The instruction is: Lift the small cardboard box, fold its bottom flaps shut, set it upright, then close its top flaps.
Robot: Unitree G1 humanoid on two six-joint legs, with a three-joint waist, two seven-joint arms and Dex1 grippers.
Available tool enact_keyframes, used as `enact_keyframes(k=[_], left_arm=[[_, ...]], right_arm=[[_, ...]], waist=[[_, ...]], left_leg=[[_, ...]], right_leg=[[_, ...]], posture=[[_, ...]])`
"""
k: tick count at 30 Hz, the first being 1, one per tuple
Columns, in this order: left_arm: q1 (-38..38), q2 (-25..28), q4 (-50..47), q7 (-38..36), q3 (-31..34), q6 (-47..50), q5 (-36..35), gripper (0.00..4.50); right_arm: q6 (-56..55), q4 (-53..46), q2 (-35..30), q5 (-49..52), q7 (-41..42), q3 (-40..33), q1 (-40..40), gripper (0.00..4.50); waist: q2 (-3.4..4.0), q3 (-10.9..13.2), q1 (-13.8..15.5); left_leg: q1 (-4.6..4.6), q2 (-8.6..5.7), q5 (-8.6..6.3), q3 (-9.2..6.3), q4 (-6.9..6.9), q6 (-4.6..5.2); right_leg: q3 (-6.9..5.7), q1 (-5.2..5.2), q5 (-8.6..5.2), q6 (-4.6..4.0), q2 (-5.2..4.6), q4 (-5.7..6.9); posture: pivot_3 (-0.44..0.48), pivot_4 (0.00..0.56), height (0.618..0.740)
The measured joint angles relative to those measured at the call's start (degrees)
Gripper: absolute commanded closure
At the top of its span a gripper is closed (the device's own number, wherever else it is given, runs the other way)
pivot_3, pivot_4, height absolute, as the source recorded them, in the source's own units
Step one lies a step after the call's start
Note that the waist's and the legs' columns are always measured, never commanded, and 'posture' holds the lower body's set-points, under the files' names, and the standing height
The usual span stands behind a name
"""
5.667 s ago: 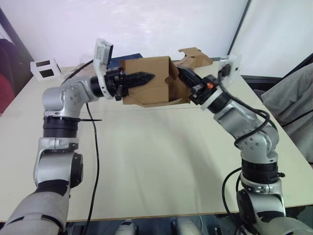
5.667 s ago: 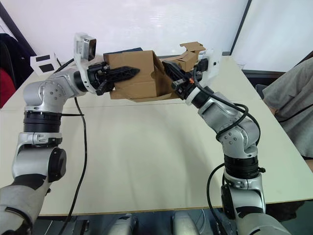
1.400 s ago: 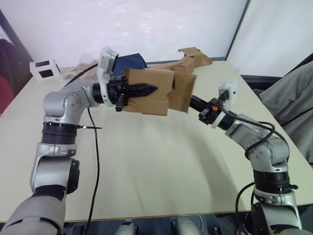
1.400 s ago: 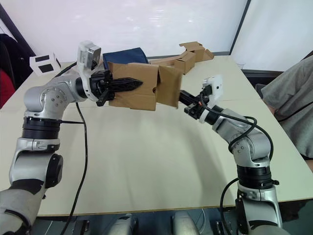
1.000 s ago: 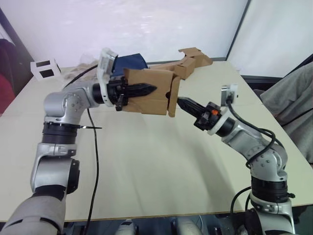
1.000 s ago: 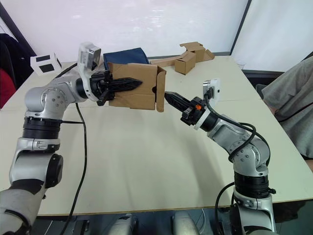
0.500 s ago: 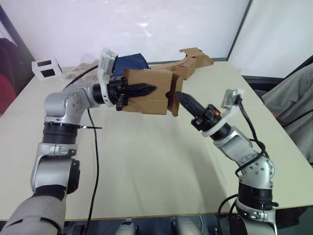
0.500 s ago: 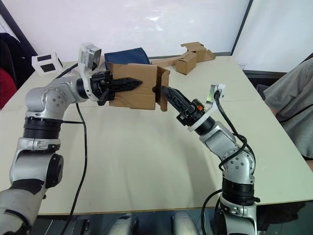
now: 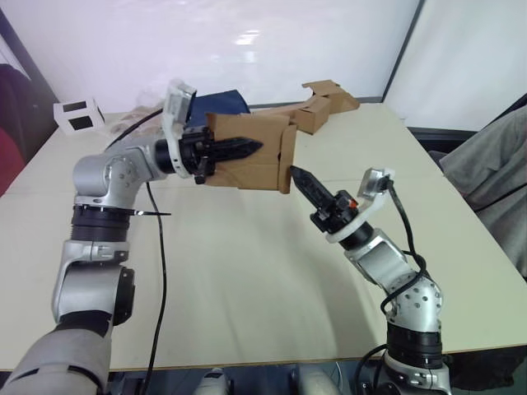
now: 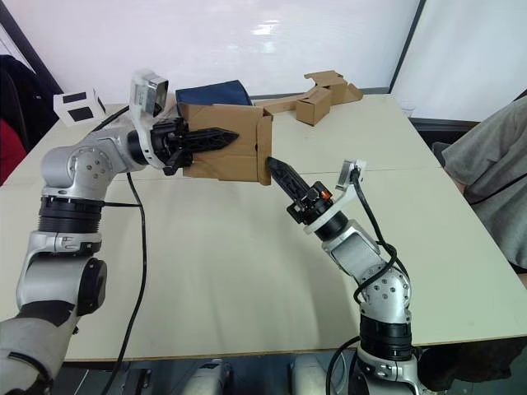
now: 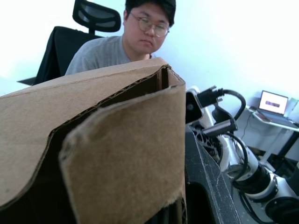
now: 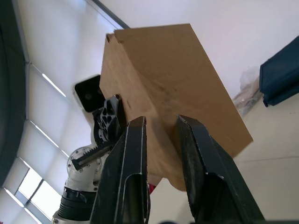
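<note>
My left gripper (image 9: 255,146) holds the small cardboard box (image 9: 257,174) in the air over the table's far half, shut on one wall; one finger lies along the outside. A flap (image 10: 265,148) at the box's right end is folded in across the opening. My right gripper (image 10: 274,164) points up at that end's lower corner, its tip just short of the flap, fingers a narrow gap apart with nothing between them. In the right wrist view the box (image 12: 177,74) rises beyond the fingers (image 12: 133,154). In the left wrist view, corrugated cardboard (image 11: 117,154) sits close to the camera.
A strip of joined cardboard pieces (image 9: 323,100) lies at the back of the table (image 9: 247,280), next to a dark blue cloth (image 9: 221,102). A white cube with black squares (image 9: 76,115) sits far left. A black cable (image 9: 161,247) trails down. A person (image 9: 494,164) sits right.
My right gripper pulled back from behind the swung-out flap and came down toward me, now pointing up at the box's end. The flap folded in against the box. The left gripper held still.
</note>
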Motion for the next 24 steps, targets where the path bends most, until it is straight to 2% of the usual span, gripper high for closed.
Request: enact_keyframes(k=[24], left_arm=[[0.0, 0.1, -0.1, 0.0, 0.1, 1.1, 0.0, 4.5]], right_arm=[[-3.7, 1.8, -0.3, -4.0, 0.4, 0.9, -0.6, 3.56]], waist=[[0.0, 0.0, 0.0]], left_leg=[[0.0, 0.0, 0.0, 0.0, 0.0, 0.0]], right_leg=[[0.0, 0.0, 0.0, 0.0, 0.0, 0.0]], posture=[[0.0, 0.15, 0.74]])
